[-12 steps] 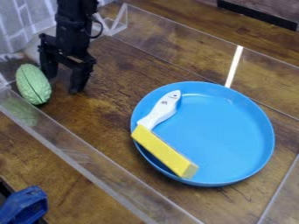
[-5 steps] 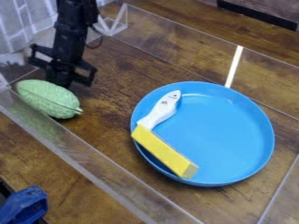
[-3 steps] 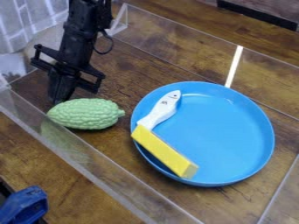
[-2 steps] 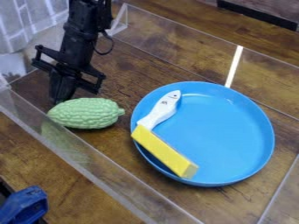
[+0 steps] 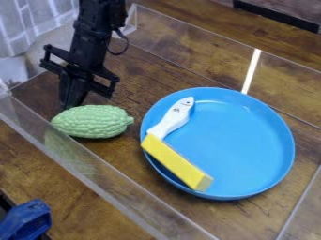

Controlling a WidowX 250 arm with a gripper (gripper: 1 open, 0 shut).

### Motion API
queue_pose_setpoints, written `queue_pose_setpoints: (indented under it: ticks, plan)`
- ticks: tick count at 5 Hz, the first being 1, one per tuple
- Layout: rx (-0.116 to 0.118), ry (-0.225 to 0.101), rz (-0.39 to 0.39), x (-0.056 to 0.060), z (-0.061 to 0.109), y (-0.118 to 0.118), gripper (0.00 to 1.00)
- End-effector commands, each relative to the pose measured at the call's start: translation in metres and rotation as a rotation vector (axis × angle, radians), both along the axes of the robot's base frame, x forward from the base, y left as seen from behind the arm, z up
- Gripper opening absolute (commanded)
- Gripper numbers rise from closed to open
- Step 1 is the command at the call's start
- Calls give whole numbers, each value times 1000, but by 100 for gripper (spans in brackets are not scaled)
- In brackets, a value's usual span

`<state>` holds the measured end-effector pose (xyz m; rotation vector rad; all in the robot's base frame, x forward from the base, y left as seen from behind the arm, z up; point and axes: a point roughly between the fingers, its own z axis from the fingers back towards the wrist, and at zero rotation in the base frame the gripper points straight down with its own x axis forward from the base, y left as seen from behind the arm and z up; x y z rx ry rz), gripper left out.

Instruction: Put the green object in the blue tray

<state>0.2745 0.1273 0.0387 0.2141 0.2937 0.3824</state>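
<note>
Near a clear panel's edge [image 5: 111,174], the green gourd-like toy [image 5: 92,121] lies lengthwise toward the blue tray [image 5: 254,141], just in front of the clenched end effector [image 5: 79,92], which appears to need opening, with bare worktop [image 5: 175,67] stretching beyond.

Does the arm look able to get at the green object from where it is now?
Probably yes: the fingers hang just behind the green object, with nothing visible lying over it.
</note>
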Motion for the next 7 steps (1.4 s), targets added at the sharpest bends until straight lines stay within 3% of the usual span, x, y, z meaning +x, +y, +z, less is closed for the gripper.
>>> queue_pose_setpoints:
  ticks: [1,2,3,4,7]
  plan:
    - [26,-111,-30,16,38,-8,0]
    - [22,-135,-110,22,46,-20,0]
    - [14,-156,-179,27,40,-29,100]
    - [0,-155,-162,23,22,-30,100]
    - [-44,-166,-21,15,-6,-25,100]
